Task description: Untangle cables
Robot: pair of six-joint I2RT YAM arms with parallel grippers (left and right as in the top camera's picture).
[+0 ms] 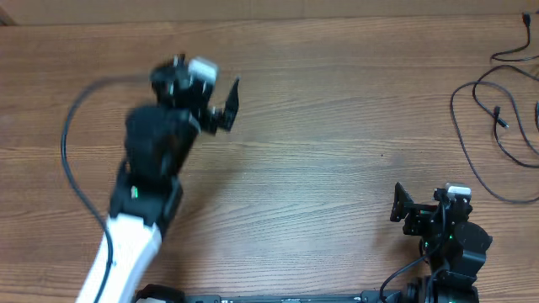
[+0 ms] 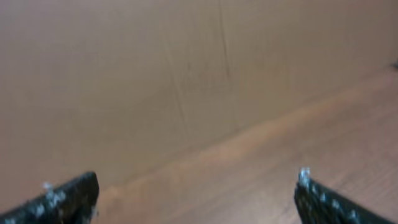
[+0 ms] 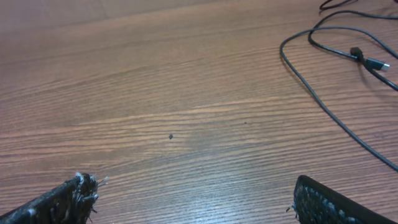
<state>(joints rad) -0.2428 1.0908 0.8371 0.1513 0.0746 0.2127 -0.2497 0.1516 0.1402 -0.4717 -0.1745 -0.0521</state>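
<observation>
The cables [image 1: 500, 118] lie loose in loops on the wooden table at the far right, thin black cords with small plug ends. Part of them shows in the right wrist view [image 3: 364, 58] at the top right, with one plug end visible. My left gripper [image 1: 224, 104] is open and empty, raised over the table's upper left, far from the cables; its wrist view shows the fingers [image 2: 196, 186] wide apart, blurred. My right gripper [image 1: 399, 204] is open and empty near the front right, below and left of the cables; its fingers [image 3: 193, 193] are spread over bare wood.
The wooden table [image 1: 320, 160] fills the view. A thicker black wire [image 1: 67, 147] fixed to my left arm arcs out at the left. The back wall [image 2: 155, 74] fills most of the left wrist view.
</observation>
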